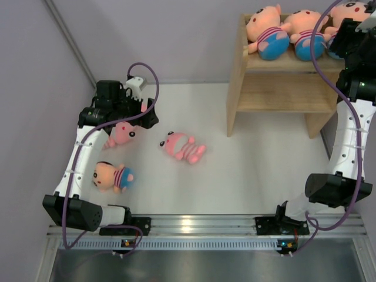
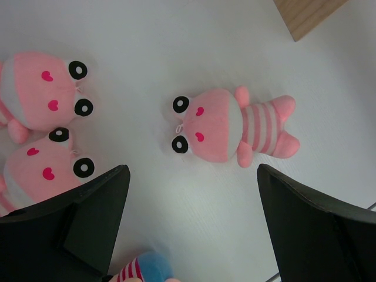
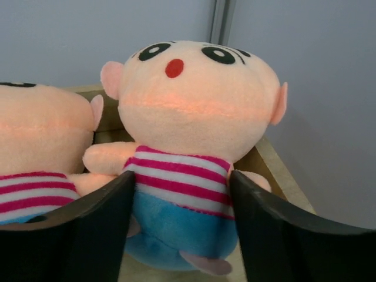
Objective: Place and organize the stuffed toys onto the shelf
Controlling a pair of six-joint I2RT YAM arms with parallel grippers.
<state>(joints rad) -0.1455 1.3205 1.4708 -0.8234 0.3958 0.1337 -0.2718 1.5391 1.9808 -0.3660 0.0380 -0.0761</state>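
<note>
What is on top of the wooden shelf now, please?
In a row on the shelf top: left toy, middle toy, right toy, all peach-faced with striped shirts. The right arm covers part of the right toy and the shelf's right end.

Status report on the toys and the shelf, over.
Left hand open, empty, by pink toy. Right hand astride third doll on shelf top, grip unclear. Four toys on table. Nothing in the way.

Overhead camera looks down on table (image 1: 252, 170) and shelf (image 1: 276, 88) — left wrist shares the table, right wrist, close-up, the shelf.
</note>
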